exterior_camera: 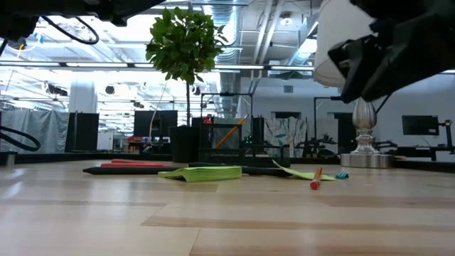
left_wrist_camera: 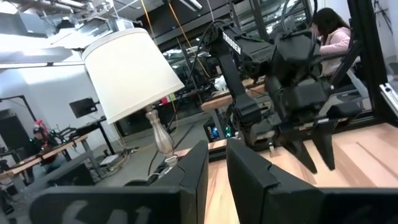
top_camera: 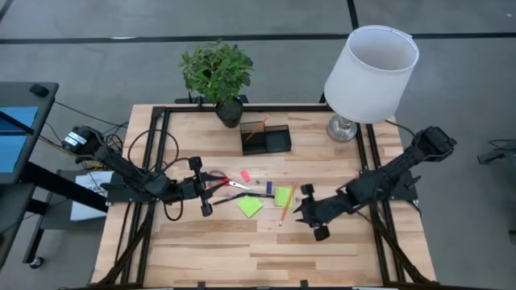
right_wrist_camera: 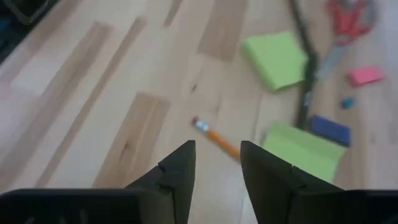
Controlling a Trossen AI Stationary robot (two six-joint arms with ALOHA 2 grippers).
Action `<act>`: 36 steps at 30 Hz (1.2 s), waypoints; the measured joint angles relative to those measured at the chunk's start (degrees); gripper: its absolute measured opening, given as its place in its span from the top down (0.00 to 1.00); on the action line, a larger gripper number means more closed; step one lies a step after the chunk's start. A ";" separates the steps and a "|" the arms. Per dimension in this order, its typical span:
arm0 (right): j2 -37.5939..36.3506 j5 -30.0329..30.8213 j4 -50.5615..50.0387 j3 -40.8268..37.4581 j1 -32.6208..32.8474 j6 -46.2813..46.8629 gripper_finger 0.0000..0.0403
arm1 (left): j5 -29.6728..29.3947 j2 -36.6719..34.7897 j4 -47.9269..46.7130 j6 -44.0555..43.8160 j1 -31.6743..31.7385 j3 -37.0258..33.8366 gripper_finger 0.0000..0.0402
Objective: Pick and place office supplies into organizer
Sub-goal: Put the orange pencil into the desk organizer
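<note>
The right end effector (top_camera: pixel 310 216) hovers above the table (top_camera: pixel 201 250), just right of the loose supplies, its fingers (right_wrist_camera: pixel 177 168) parted with a clear gap and nothing between them. Below it an orange pencil (top_camera: pixel 286 205) lies flat, its long axis running nearly front to back with a slight tilt, its eraser end pointing toward the front edge of the table. Two lime-green sticky-note pads lie flat: one (top_camera: pixel 283 196) touching the pencil's left side, the other (top_camera: pixel 250 206) further left. A black pen (top_camera: pixel 246 194) lies crosswise between the pads and the red-handled scissors (top_camera: pixel 230 183), whose long axis runs left to right, blades pointing right. A pink piece (top_camera: pixel 246 175) and a blue piece (top_camera: pixel 268 187) rest nearby. The dark organizer (top_camera: pixel 266 138) stands well apart at the back of the table, another orange pencil (top_camera: pixel 255 129) leaning inside it. The left end effector (top_camera: pixel 201 187) is raised high above the table; its fingers (left_wrist_camera: pixel 193 171) stand a narrow slot apart, and whether they grip anything cannot be told
</note>
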 joint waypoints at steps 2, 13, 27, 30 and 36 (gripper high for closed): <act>1.37 -4.08 -1.65 1.79 -1.42 -2.80 0.71 | 0.00 0.00 0.35 -0.25 0.03 0.00 0.87; 12.65 -14.86 -7.22 9.96 -7.00 -18.21 0.75 | -0.09 0.00 3.99 -1.23 0.02 0.00 0.87; 20.11 -20.40 -7.91 15.35 -7.55 -33.28 0.75 | -0.08 0.00 3.85 -7.19 0.00 0.00 0.87; 20.07 -20.53 -7.89 15.93 -8.05 -35.88 0.75 | -0.07 0.00 3.87 -7.31 0.00 0.00 0.87; 20.22 -23.94 -7.77 16.17 -10.13 -38.52 0.75 | -0.07 0.00 4.07 -7.55 0.00 0.00 0.87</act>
